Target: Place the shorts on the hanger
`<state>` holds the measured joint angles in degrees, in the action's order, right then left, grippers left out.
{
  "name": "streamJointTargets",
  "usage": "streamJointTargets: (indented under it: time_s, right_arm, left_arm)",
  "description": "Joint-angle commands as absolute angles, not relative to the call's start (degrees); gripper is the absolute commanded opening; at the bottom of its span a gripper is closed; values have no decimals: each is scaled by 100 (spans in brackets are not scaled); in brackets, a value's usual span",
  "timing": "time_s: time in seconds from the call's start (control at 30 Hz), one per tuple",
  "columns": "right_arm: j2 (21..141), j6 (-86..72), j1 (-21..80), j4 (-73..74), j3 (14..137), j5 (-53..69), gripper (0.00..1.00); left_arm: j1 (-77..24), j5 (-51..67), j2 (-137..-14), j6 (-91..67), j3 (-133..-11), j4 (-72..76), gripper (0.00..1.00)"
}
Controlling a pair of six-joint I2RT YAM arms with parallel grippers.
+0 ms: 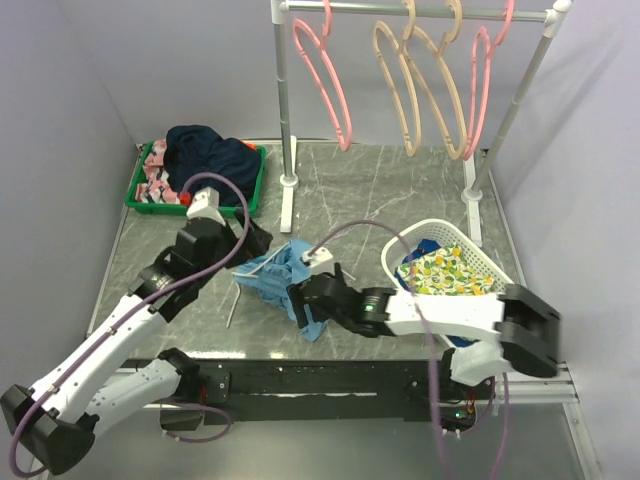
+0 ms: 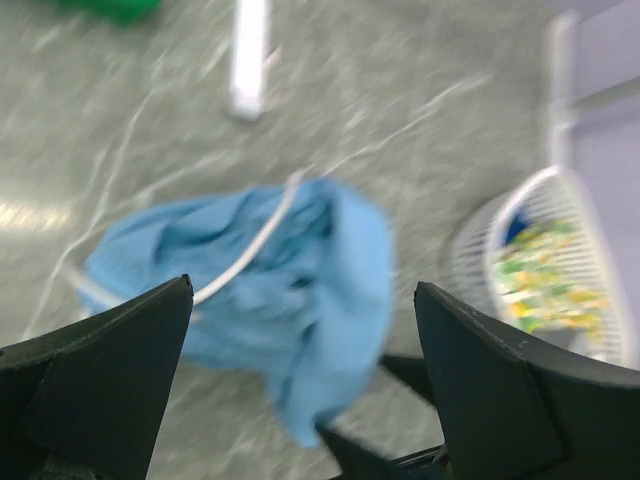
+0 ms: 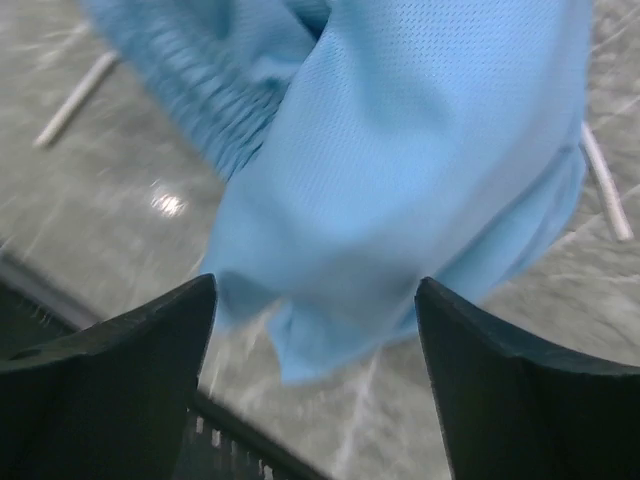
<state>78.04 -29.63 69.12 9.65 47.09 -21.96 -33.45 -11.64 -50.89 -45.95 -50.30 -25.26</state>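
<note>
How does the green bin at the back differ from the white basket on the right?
The green bin is low and rectangular; the white basket is rounded with slotted walls. The green bin holds a dark navy garment heaped above its rim; the white basket holds a yellow lemon-print cloth. The green bin sits far left on the table; the white basket sits nearer, on the right. Both are open-topped and hold cloth.
</note>
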Motion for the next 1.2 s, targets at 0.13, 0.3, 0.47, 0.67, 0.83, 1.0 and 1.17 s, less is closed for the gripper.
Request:
streamJointTargets:
  time_s: [0.13, 0.3, 0.47, 0.67, 0.83, 1.0, 1.17]
  right_arm:
    - [8510, -3428, 6197, 1503, 5415, -3322, 7]
    - [7717, -3094, 5248, 1599, 5335, -2971, 0]
    - [8313, -2690, 4536, 1530, 5730, -2163, 18]
    - [8640, -2663, 4211, 1643, 5862, -2161, 75]
    - [8491, -2751, 3885, 1872, 5828, -2399, 83]
    - [7893, -2742, 4393, 1950, 5774, -2758, 76]
    - [7901, -2768, 5291, 1934, 5810, -2770, 63]
  left_arm:
    - [-3305, -1353, -4949, -5229, -3631, -2646, 86]
    - [-3305, -1468, -4922, -5475, -3139, -2435, 70]
    - [-3296, -1459, -5281, -5423, -2918, -1804, 65]
    - [-3322, -923, -5511, -5125, -2769, -1266, 42]
    - [-3594, -791, -5213, -5203, -2312, -1196, 35]
    - [-4156, -808, -5264, -5791, -1873, -687, 46]
    - [-4552, -1036, -5782, -6335, -1714, 254, 66]
